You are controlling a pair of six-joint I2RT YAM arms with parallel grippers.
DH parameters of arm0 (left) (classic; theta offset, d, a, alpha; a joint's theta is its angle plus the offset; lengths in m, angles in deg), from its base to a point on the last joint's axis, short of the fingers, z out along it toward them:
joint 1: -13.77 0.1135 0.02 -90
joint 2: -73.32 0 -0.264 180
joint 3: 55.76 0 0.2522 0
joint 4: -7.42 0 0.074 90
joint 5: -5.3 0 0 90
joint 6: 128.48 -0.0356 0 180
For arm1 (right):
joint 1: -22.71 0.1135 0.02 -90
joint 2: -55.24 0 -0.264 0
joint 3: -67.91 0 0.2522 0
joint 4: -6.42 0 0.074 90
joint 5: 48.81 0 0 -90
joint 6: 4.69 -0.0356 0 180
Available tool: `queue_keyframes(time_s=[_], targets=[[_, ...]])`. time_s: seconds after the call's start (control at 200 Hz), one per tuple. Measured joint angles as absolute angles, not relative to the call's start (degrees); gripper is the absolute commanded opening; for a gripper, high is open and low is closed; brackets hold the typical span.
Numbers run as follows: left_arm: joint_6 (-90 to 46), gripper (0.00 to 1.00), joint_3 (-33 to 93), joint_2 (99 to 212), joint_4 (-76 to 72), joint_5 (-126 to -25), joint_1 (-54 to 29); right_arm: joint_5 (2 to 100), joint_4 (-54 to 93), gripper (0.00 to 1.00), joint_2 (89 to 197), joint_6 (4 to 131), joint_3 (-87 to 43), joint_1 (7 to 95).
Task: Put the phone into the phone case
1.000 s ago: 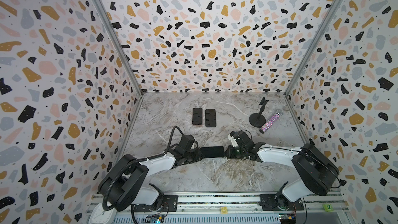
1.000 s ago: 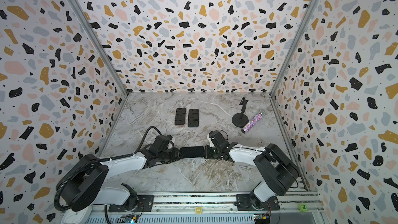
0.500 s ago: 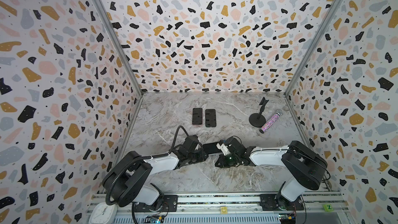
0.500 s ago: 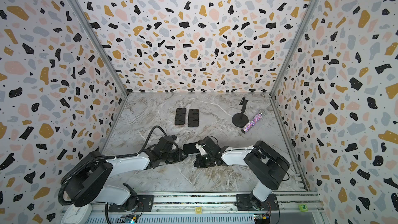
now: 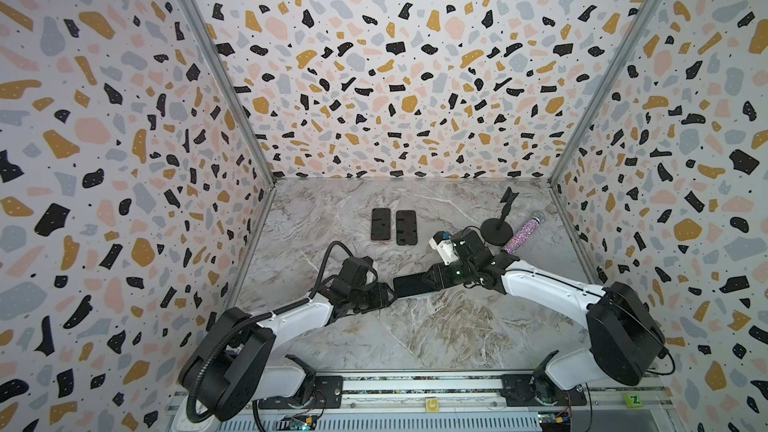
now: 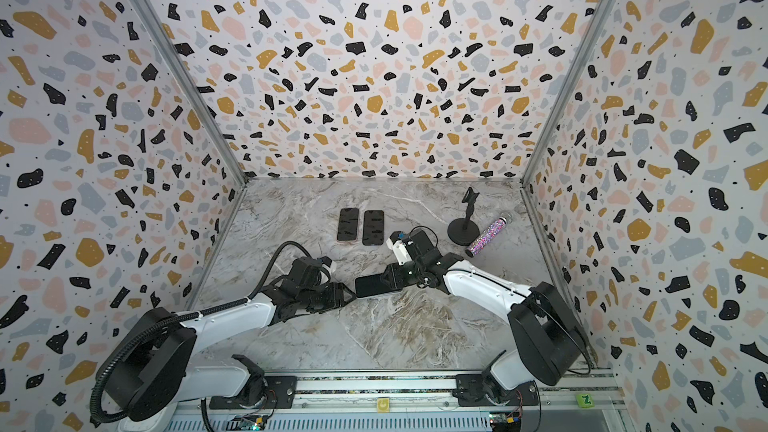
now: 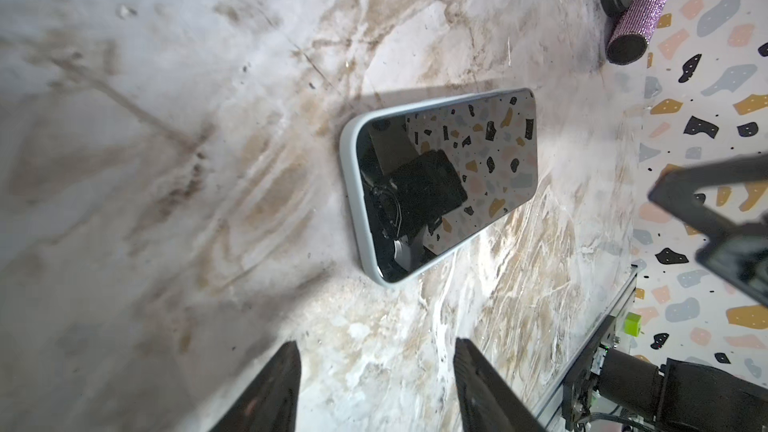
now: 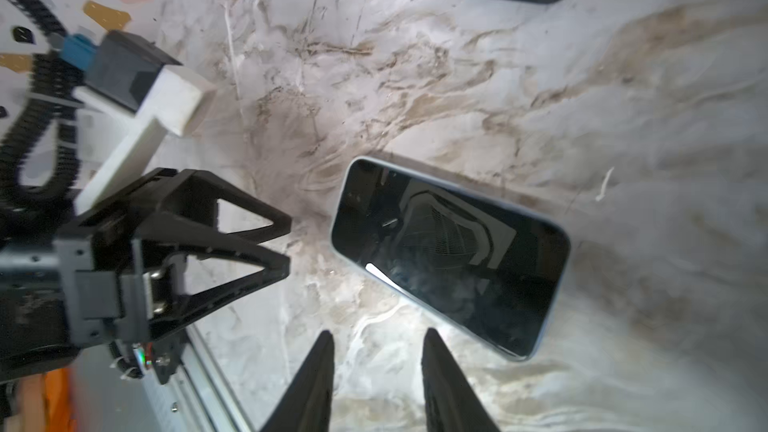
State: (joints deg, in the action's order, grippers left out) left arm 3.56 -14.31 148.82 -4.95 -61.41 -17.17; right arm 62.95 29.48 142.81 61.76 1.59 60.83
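The phone (image 5: pixel 415 284) (image 6: pixel 375 285) lies flat and screen up on the marble table, set inside a pale grey-blue phone case whose rim (image 7: pixel 350 184) shows round it. In the right wrist view the phone (image 8: pixel 449 255) lies free, just ahead of the jaws. My left gripper (image 5: pixel 388 296) (image 7: pixel 376 351) is open a short way off the phone's left end, nothing between its fingers. My right gripper (image 5: pixel 437 278) (image 8: pixel 378 338) is open at the phone's right end, also holding nothing. The left gripper (image 8: pixel 286 243) shows in the right wrist view as well.
At the back of the table lie a pink-cased phone (image 5: pixel 381 224) and a dark-cased phone (image 5: pixel 406 227) side by side. A black stand (image 5: pixel 496 231) and a glittery purple microphone (image 5: pixel 524 233) are at the back right. Patterned walls close in three sides.
The right gripper was shut at the phone's right end, and the left was part open at its left end. Both have opened wider. The phone now lies free on the table, and the right gripper has drawn back.
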Motion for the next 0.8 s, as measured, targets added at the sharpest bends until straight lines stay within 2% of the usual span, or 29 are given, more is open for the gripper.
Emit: queue_keyframes(time_s=[0.175,0.32,0.616,0.796], targets=[[3.25,0.58,-12.74,152.15,-4.32,-61.17,-17.17,63.23,29.33,0.56,151.97,66.66,-1.38,58.69],[2.64,0.57,-9.31,156.56,-3.9,-61.17,-17.17,64.11,29.33,0.63,154.66,69.52,-2.91,57.8],[2.6,0.55,-7.1,161.52,-0.89,-60.3,-17.15,68.11,26.31,0.65,159.71,72.23,-5.75,55.89],[2.62,0.54,-5.99,163.31,0.51,-59.58,-17.24,68.87,26.46,0.62,160.06,72.78,-5.01,55.94]])
